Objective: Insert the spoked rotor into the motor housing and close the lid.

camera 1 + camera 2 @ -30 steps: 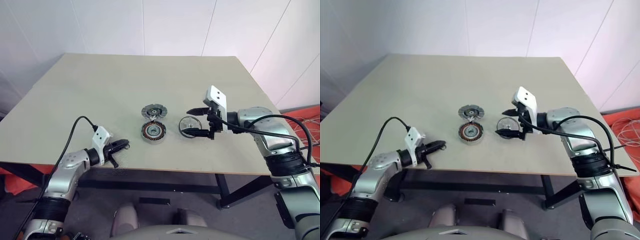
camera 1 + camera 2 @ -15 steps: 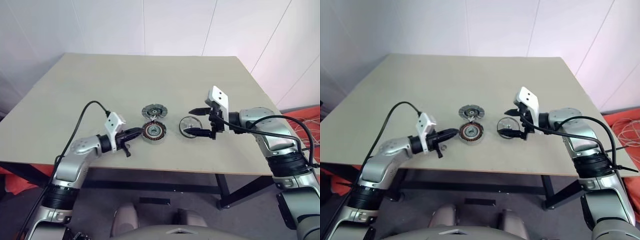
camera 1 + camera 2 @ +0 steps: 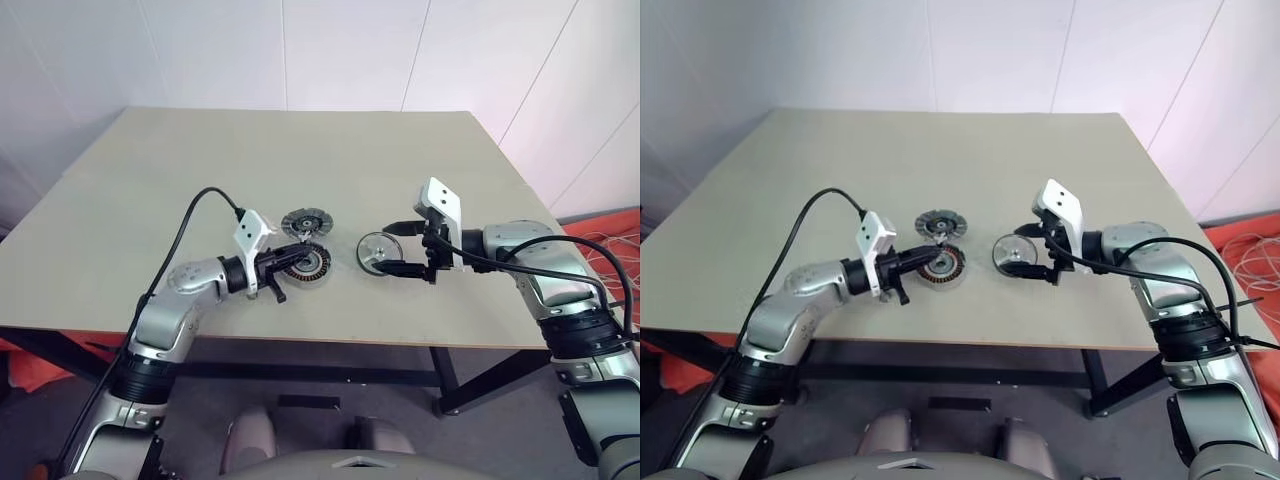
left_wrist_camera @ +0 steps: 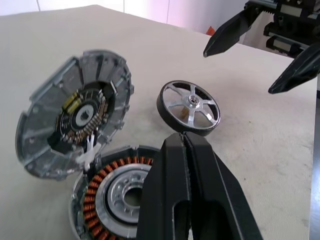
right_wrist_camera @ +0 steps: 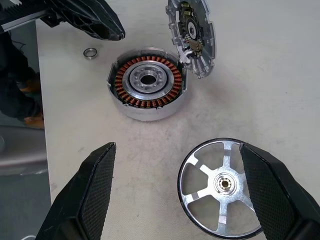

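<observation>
The motor housing (image 3: 306,263), a short drum with copper windings, sits near the table's front middle. The lid (image 3: 306,222), a dark segmented disc, stands tilted up at the housing's far rim. The spoked rotor (image 3: 377,249) lies flat on the table to the housing's right. My left gripper (image 3: 297,254) is shut and empty, its tip over the housing's near-left edge (image 4: 115,195). My right gripper (image 5: 176,147) is open wide, one finger on each side of the rotor (image 5: 222,185), a little above it and not touching it.
A tiny metal ring (image 5: 90,52) lies on the beige table (image 3: 200,170) near the left gripper (image 5: 95,17). The table's front edge runs just below both arms. A black cable loops over my left arm.
My left arm has swung right and up from the table's front edge until its shut gripper reached the housing. The right gripper has stayed open over the rotor.
</observation>
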`<state>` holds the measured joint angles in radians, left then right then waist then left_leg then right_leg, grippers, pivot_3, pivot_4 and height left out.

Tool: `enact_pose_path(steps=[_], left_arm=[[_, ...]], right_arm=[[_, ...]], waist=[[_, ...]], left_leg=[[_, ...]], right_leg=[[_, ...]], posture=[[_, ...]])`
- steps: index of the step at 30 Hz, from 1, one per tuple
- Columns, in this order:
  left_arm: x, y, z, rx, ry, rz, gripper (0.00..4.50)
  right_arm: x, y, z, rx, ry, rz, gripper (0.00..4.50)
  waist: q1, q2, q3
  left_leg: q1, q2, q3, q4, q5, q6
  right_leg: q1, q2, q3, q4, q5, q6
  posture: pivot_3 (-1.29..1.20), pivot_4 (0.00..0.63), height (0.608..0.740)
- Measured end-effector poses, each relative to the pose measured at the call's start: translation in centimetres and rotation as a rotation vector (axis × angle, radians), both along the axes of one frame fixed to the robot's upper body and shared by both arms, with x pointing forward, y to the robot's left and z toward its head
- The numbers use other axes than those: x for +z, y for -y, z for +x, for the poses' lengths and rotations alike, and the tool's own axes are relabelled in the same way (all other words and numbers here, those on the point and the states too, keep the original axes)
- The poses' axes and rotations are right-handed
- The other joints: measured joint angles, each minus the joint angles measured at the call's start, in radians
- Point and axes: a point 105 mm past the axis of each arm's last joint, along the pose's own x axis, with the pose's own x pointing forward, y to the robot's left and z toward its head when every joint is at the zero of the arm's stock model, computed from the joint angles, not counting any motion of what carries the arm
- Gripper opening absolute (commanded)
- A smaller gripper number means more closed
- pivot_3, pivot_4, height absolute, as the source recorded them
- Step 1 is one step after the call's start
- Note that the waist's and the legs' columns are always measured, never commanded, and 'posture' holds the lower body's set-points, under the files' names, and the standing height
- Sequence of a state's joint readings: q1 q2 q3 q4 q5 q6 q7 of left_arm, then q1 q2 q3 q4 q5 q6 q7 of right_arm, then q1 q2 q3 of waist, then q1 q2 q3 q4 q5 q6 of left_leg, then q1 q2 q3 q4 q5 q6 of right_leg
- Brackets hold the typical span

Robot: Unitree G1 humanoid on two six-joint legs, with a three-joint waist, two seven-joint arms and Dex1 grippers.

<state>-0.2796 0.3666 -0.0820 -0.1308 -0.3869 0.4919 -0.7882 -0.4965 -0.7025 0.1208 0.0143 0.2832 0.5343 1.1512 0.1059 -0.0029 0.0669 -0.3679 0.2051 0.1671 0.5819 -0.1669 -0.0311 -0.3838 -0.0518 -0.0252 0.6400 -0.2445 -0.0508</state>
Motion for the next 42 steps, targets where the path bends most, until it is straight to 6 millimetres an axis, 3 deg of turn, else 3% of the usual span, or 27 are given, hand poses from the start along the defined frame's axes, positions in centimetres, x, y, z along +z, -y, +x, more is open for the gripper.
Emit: enact_pose_path(steps=[8, 22, 36, 42], left_arm=[[-1.9, -4.1, -0.7, 0.155, -0.018, -0.004, 0.06], [-3.8, -7.4, -2.7, 0.176, -0.024, 0.11, 4.49], [-7.0, -7.7, -3.7, 0.165, -0.112, 0.117, 4.49], [-7.4, -7.3, -2.9, 0.171, -0.105, 0.139, 4.49]], right_arm=[[-0.1, 0.1, 0.0, -0.01, 0.001, -0.002, 4.5], [-0.7, 0.3, -0.2, -0.023, -0.013, -0.003, 4.5], [-0.6, -0.7, -1.2, 0.034, -0.048, 0.07, 4.5], [-0.6, -0.7, -1.2, 0.027, -0.045, 0.068, 4.5]], waist=[[0.0, 0.0, 0.0], [0.001, 0.0, 0.0], [0.002, 0.0, 0.0], [0.008, 0.003, -0.002]], left_leg=[[0.0, 0.0, 0.0, 0.0, 0.0, 0.0], [0.0, 0.0, 0.0, 0.0, 0.0, 0.0], [0.001, 0.0, 0.0, 0.0, 0.0, 0.0], [0.003, 0.0, 0.0, 0.0, 0.0, 0.0]], right_leg=[[0.0, 0.0, 0.0, 0.0, 0.0, 0.0], [0.0, 0.0, 0.0, 0.0, -0.001, 0.002], [0.001, 0.0, 0.0, 0.0, -0.003, 0.006], [0.003, 0.0, 0.0, 0.0, -0.004, 0.007]], posture=[[0.0, 0.0, 0.74], [0.0, 0.0, 0.74], [0.0, 0.0, 0.74], [0.0, 0.0, 0.74]])
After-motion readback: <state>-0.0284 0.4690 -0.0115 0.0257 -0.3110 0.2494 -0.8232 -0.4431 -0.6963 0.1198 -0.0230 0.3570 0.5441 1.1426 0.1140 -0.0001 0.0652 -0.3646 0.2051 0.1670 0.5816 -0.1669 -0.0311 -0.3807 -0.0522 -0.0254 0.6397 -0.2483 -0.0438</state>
